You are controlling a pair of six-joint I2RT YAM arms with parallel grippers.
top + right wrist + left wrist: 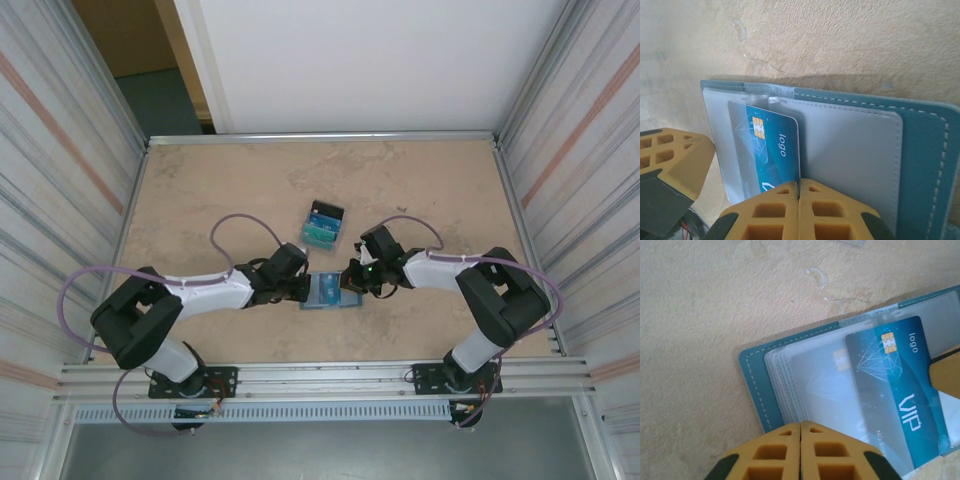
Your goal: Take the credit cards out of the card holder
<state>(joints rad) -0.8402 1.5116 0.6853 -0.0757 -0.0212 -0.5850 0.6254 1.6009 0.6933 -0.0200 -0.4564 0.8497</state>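
The card holder (330, 291) lies open on the table between my two grippers, showing its teal border (752, 385) and pale lining (850, 160). A blue credit card (890, 385) marked "VIP" and "logo" sits skewed, partly under clear sleeves (805, 385). My left gripper (800, 424) is shut, its tips over the sleeves' edge at the holder's left end (300, 290). My right gripper (799, 182) is shut too, tips down at the card's (771, 150) long edge, with nothing seen between the fingers. One of its fingers (946, 375) overlaps that edge.
A small clear tray with a black end (322, 225) stands just beyond the holder and holds teal cards. Metal rails bound the table on all sides, with ribbed walls at left and right. The left gripper's finger (670, 160) sits close beside the holder.
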